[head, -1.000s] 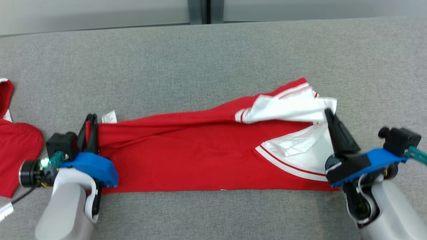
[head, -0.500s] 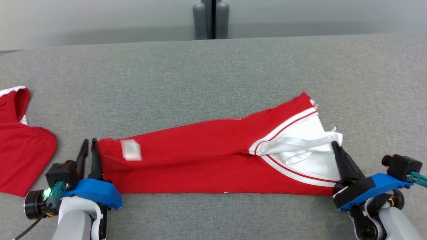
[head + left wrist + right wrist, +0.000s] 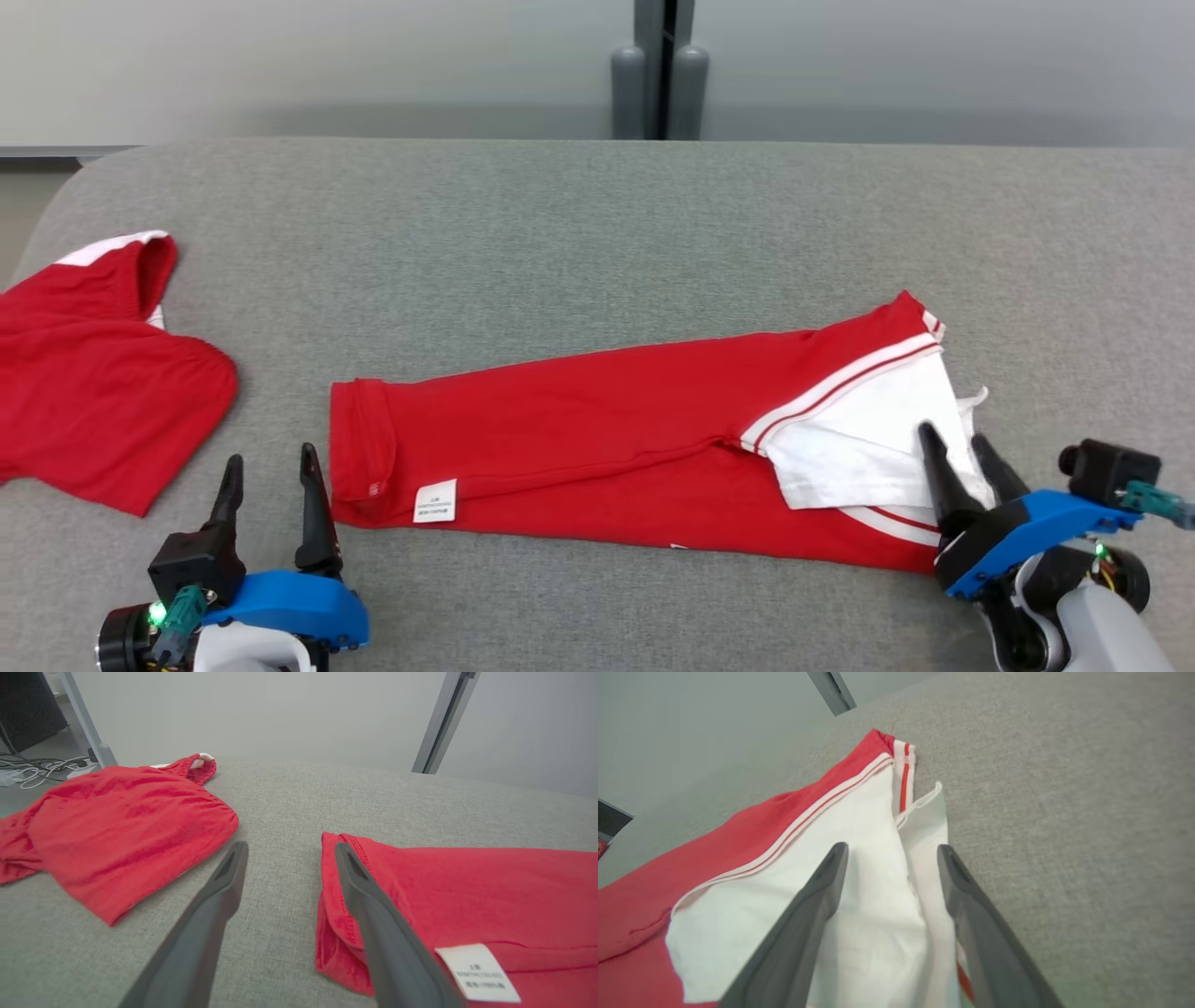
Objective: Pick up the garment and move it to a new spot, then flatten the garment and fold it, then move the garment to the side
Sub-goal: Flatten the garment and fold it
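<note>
The garment (image 3: 597,420) is a red shirt with white striped sleeves, folded into a long band across the grey table (image 3: 560,233). A white label (image 3: 435,500) lies near its left end. My left gripper (image 3: 269,469) stands open just off that left end, touching nothing. In the left wrist view the garment's hem (image 3: 341,905) lies under the right finger and my left gripper (image 3: 287,851) is open over bare table. My right gripper (image 3: 952,443) is open above the white sleeve. In the right wrist view my right gripper (image 3: 892,851) straddles the white sleeve (image 3: 868,882) without gripping it.
A second red garment (image 3: 84,373) lies at the table's left edge, also in the left wrist view as a red garment (image 3: 117,826). A grey post (image 3: 658,79) stands behind the table's far edge. Cables (image 3: 32,770) lie on the floor beyond the left end.
Both grippers have opened and let go of the garment, which now lies flat. They have drawn back toward me. The head camera has tilted, showing more of the far edge.
</note>
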{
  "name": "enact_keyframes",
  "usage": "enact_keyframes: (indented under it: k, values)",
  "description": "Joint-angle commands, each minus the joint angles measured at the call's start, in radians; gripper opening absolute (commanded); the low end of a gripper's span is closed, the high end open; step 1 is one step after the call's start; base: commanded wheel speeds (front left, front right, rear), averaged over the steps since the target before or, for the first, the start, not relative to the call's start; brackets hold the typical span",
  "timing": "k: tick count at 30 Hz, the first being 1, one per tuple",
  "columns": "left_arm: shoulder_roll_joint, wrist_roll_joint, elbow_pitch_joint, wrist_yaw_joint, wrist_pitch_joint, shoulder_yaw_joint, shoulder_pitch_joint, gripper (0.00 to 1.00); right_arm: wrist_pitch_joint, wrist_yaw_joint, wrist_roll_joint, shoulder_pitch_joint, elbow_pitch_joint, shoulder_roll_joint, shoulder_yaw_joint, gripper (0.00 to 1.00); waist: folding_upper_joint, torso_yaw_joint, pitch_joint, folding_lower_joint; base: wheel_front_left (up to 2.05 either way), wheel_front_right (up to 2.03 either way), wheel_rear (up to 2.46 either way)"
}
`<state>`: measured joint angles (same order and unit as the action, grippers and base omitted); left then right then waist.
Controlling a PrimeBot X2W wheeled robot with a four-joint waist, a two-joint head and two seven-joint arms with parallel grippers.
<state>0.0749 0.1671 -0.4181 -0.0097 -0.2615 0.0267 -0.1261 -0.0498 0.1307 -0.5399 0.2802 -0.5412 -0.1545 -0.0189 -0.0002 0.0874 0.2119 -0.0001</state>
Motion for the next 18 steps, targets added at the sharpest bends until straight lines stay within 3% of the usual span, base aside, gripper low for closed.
enact_keyframes:
  k: [1,8,9,10,13,18]
  values:
    - [-0.005,-0.01,0.004,-0.009,-0.005,0.003,0.005,1.0,0.017,0.0,0.031,0.016,-0.039,0.011,0.016,1.0,0.0002,0.011,-0.002,0.0001,0.0,0.0,0.0]
    - [-0.017,-0.026,0.005,-0.029,-0.005,0.01,0.009,1.0,0.124,0.001,0.031,0.001,-0.154,0.085,-0.038,1.0,0.0002,0.035,-0.008,0.0001,0.0,0.0,0.0]
    - [-0.018,-0.027,0.005,-0.031,-0.005,0.01,0.008,1.0,0.134,0.001,0.028,-0.005,-0.159,0.09,-0.059,0.75,0.0002,0.036,-0.008,0.0001,0.0,0.0,0.0]
    - [-0.019,-0.03,0.004,-0.033,-0.005,0.01,0.005,1.0,0.134,0.001,0.018,-0.008,-0.159,0.092,-0.07,0.02,0.0002,0.035,-0.008,0.0001,0.0,0.0,0.0]
    - [-0.022,-0.033,0.005,-0.038,-0.005,0.004,0.001,1.0,0.094,0.001,0.003,-0.004,-0.156,0.087,-0.081,0.0,0.0002,0.027,-0.012,0.0001,0.0,0.0,0.0]
    - [-0.024,-0.038,0.006,-0.048,-0.005,-0.007,-0.003,1.0,-0.005,-0.001,-0.005,0.027,-0.147,0.021,-0.026,0.0,0.0002,-0.004,-0.026,0.0001,0.0,0.0,0.0]
